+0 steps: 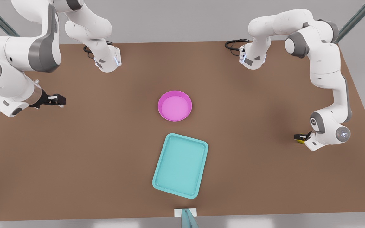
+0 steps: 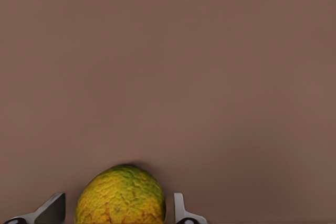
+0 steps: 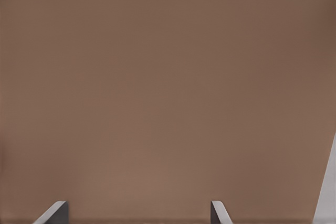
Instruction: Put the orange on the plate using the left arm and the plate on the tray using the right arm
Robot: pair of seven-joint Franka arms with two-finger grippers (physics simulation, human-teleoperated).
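The orange (image 2: 121, 198), bumpy and yellow-green, sits between the two fingers of my left gripper (image 2: 119, 203), which is open around it just above the brown table. In the front view this gripper (image 1: 299, 137) is low at the front view's right, with a sliver of the orange (image 1: 301, 141) showing under it. My right gripper (image 1: 62, 100) hangs open at the front view's left, and its fingers (image 3: 58, 211) have only bare table between them. The pink plate (image 1: 174, 107) lies at the table's centre with nothing in it. The teal tray (image 1: 181, 164) lies just in front of it.
Both arm bases (image 1: 106, 60) (image 1: 252, 57) stand at the table's far edge. A small white block with a teal post (image 1: 187, 215) sits at the near edge, just in front of the tray. Bare brown table (image 1: 90, 152) stretches between each gripper and the plate.
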